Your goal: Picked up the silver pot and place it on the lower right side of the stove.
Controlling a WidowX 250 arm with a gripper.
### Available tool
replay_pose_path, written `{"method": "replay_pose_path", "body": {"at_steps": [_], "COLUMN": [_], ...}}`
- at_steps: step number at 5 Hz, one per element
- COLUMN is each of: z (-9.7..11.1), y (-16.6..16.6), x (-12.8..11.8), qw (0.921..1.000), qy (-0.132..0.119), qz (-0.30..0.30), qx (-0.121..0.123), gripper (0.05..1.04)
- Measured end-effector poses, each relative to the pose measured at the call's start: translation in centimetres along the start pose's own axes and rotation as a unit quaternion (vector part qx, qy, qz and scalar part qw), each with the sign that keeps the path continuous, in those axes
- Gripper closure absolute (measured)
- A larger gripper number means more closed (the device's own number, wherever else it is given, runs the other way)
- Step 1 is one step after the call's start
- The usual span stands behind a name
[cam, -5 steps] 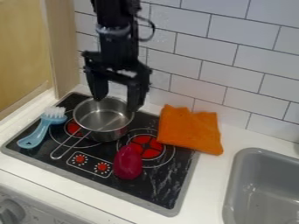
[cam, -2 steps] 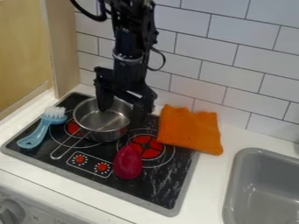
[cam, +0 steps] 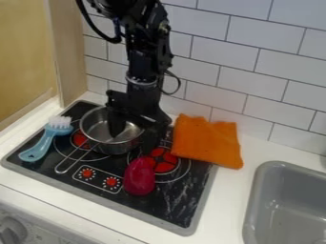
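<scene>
Gripper (cam: 132, 143) astride silver pot (cam: 111, 148) | right rim partly hidden | contact unclear

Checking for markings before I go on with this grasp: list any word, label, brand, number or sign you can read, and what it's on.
Readable text: none.
Front panel, beside the grey knob: faint marks, too small to read.
Black stovetop: small white marks ring the two red dials; any figures among them are too small to read.

One each: pot (cam: 116, 148), brush (cam: 45, 139), cloth (cam: 207, 142), magenta object (cam: 139, 178)
</scene>
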State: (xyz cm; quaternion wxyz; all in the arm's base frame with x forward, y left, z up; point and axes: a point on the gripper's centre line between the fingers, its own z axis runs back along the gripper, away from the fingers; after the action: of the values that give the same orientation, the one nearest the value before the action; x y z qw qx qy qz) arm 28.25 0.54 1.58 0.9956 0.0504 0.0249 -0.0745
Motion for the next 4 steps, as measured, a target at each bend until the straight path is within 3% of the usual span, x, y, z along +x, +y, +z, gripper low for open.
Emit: {"method": "replay_pose_path", "body": {"at_steps": [1, 2, 3, 4], "z": [-0.34, -0.26, -0.31, -0.15], "y": [0.17, 0.47, 0.65, 0.66], "x": [0.89, 1.67, 1.67, 1.32], "qw": [0.9999, 0.9993, 0.9992, 0.9991], "qy": [-0.010, -0.035, -0.035, -0.035], "qz": [0.002, 0.008, 0.013, 0.019], "qx": [-0.001, 0.008, 0.012, 0.014], "gripper": [0.149, 0.461, 0.766, 0.959]}}
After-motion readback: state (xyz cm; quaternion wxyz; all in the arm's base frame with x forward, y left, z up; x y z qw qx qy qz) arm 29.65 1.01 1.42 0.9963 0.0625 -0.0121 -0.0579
